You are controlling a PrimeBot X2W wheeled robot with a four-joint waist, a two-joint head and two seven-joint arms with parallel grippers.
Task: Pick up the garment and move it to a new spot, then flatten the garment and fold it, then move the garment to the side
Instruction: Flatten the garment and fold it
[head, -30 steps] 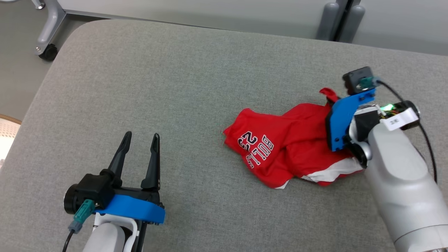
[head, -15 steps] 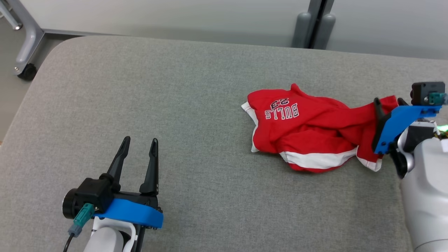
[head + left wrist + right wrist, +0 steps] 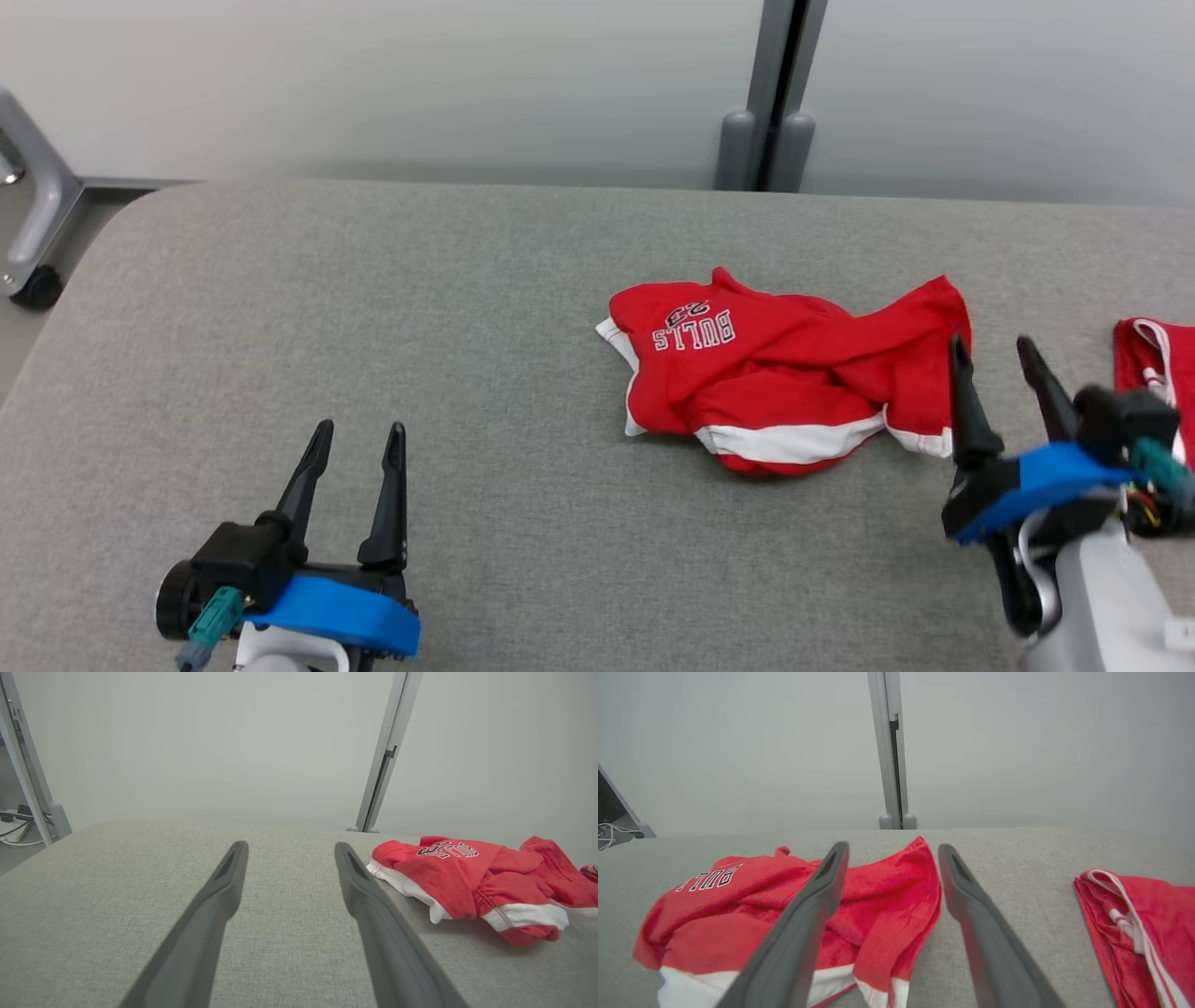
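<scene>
The garment is a crumpled pair of red shorts with white trim and "BULLS 23" lettering, lying right of centre on the grey padded table. My right gripper stands open at the garment's right end, and no cloth is pinched. In the right wrist view the garment lies under the left finger, with its right corner between the fingers of the right gripper. My left gripper is open at the lower left, far from the cloth. The left wrist view has the left gripper open and the garment off to its right.
A second red piece of clothing with a white drawstring lies at the table's right edge, also in the right wrist view. A grey post stands behind the table. A wheeled metal frame is at the far left.
My right gripper has opened and let go of the garment, which now lies crumpled on the table, and has drawn back to its right end. The head camera has tilted up. The left arm has not moved.
</scene>
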